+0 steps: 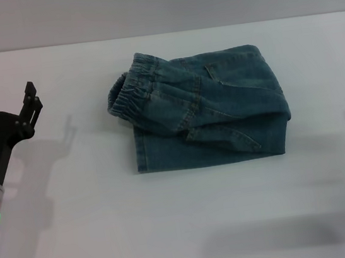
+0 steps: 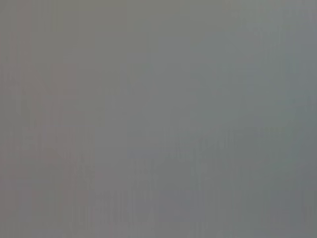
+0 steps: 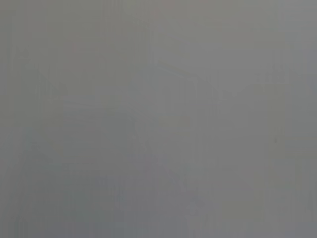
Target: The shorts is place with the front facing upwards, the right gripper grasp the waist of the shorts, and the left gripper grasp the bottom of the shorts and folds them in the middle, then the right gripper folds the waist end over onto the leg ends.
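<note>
Seemingly already folded into a compact bundle, the shorts (image 1: 205,109) lie mid-table with their long axis crosswise and the waist (image 1: 146,94) toward the left gripper (image 1: 5,103), which hovers well apart, prongs spread and empty, while the right gripper is barely in view.

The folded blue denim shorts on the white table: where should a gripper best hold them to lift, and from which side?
Probably at the puckered elastic waistband of the folded blue denim shorts. It sits bunched and raised on top at the bundle's left end, so it offers bulk to pinch. The open left gripper is on that side, apart from the cloth.
</note>
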You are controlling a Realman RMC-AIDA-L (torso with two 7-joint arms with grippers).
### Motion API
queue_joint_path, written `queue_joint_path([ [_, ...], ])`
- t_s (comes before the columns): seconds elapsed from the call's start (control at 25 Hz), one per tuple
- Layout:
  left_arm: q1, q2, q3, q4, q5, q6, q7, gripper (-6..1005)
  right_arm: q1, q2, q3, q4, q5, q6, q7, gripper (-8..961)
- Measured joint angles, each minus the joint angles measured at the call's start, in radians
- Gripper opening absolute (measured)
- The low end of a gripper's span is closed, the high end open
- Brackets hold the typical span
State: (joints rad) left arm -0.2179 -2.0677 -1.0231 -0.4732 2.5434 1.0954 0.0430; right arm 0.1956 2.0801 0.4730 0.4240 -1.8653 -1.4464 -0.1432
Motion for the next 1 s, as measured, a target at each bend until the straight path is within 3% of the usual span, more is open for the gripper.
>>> queue_joint_path([
  [1.0,0.002,-0.002,0.009,0.004,0.000,0.006,0.002,784,-0.008,0.002,-0.012,0.001,0.000,-0.009,0.001,807],
])
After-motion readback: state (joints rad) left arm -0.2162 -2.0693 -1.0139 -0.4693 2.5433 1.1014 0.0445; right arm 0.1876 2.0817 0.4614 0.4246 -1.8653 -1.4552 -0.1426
